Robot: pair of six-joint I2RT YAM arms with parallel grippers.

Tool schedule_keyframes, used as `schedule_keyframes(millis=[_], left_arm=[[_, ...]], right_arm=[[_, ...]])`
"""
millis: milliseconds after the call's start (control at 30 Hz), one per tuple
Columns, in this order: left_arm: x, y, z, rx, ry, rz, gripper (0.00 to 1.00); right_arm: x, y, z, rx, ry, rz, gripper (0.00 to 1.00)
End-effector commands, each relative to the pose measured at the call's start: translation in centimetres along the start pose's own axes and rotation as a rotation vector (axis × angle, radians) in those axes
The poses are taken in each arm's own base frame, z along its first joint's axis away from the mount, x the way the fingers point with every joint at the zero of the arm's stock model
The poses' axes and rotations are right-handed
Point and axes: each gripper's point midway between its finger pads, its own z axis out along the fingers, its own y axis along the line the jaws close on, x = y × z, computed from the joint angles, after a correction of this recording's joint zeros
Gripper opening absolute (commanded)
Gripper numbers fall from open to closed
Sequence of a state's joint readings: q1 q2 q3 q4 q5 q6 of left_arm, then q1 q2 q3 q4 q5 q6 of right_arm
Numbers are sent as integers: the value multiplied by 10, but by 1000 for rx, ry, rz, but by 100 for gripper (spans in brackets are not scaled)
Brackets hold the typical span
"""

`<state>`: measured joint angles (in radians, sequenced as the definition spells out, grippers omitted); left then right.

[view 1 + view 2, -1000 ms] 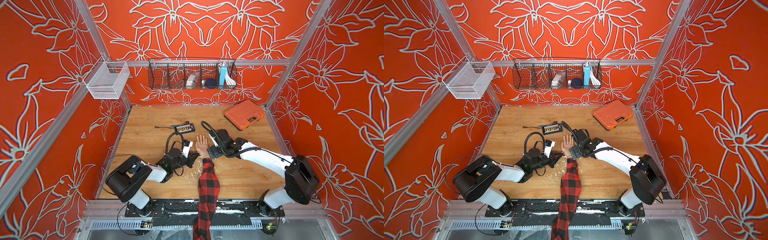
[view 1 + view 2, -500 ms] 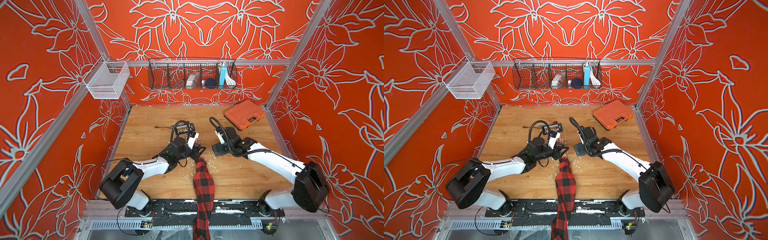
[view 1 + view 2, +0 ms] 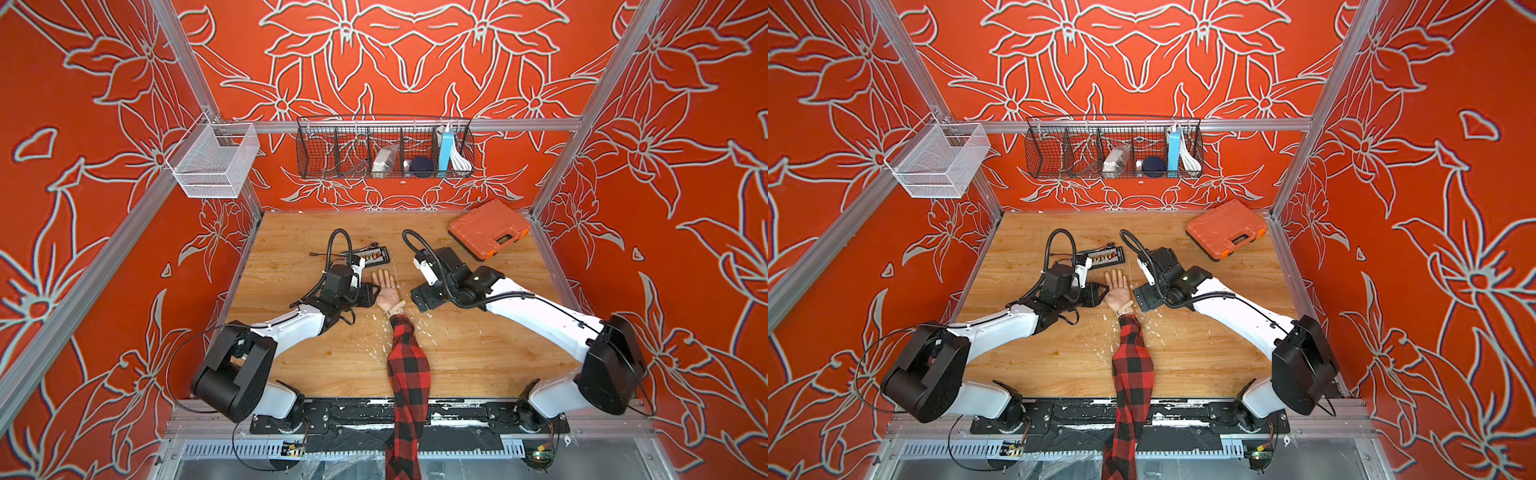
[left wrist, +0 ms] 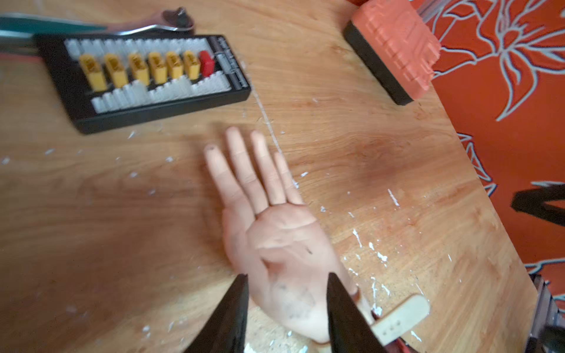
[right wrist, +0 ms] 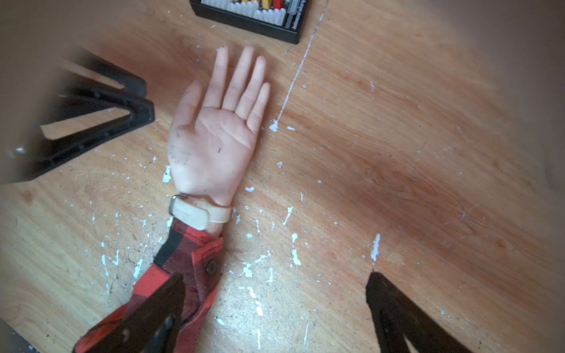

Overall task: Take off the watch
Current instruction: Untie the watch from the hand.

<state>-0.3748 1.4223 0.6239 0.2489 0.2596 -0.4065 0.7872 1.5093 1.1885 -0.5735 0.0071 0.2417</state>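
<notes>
While the watch point(image 5: 200, 212) rings the palm-up wrist point(image 5: 211, 195), cream strap tail sticking loose, left jaws stand part-open, right jaws wide, both empty.

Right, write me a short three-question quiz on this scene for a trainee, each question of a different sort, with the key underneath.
1. True or false: the watch has already been taken off.
2. Multiple choice: the person's hand lies A) flat, palm up; B) flat, palm down; C) closed in a fist.
3. Fill in the blank: the jaws of the left gripper and of the right gripper both stand ____, with nothing held between them.

Key: 1 false; 2 A; 3 open.
</notes>
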Motion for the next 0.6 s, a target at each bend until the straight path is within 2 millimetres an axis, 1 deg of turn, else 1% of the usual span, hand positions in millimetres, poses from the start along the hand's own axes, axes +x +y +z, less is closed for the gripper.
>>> schedule_keyframes(millis=[0, 67, 133, 233, 300, 433, 567], left_arm=[[12, 2, -1, 25, 56, -87, 42], [15, 8, 0, 20, 71, -118, 40], [18, 19, -2, 0, 73, -153, 39], [20, 33, -6, -25, 57, -189, 39], [21, 39, -9, -33, 50, -203, 38], [21, 44, -12, -34, 45, -212, 38], [21, 45, -13, -33, 43, -219, 38]], right_arm=[[4, 17, 7, 23, 65, -88, 96], [1, 25, 14, 53, 86, -131, 97], [1, 32, 23, 86, 115, -170, 98], [1, 40, 37, 131, 151, -230, 98], [1, 44, 46, 165, 174, -270, 98], [5, 46, 62, 231, 220, -320, 98], [6, 44, 72, 290, 233, -351, 98]])
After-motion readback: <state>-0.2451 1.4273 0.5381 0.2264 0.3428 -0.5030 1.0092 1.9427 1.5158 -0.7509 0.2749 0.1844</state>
